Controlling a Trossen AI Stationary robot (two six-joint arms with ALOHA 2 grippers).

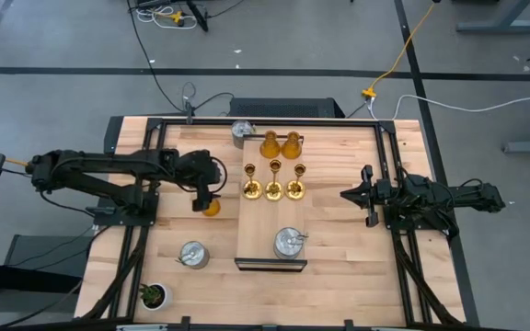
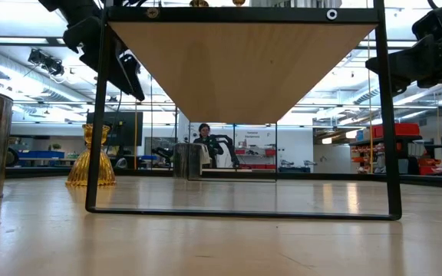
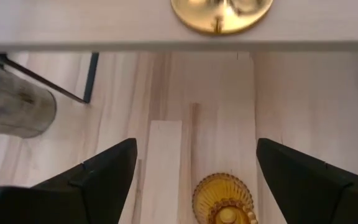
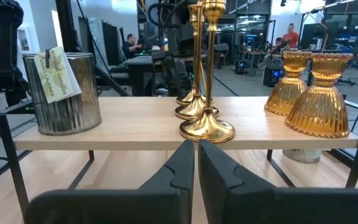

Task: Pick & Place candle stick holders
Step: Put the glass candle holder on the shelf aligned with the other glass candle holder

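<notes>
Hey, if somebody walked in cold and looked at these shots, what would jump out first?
Probably the raised wooden shelf mid-table, with three shiny gold thin-stemmed candle holders in a row and two amber-orange bell-shaped holders behind them. Next, the left gripper hanging open over a third amber bell-shaped holder standing on the table beside the shelf.

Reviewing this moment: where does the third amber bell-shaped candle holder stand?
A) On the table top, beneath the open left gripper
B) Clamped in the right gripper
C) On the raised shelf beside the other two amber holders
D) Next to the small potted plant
A: the amber holder stands on the table left of the shelf, and the left wrist view shows it between the left gripper's spread fingers, untouched.
</notes>
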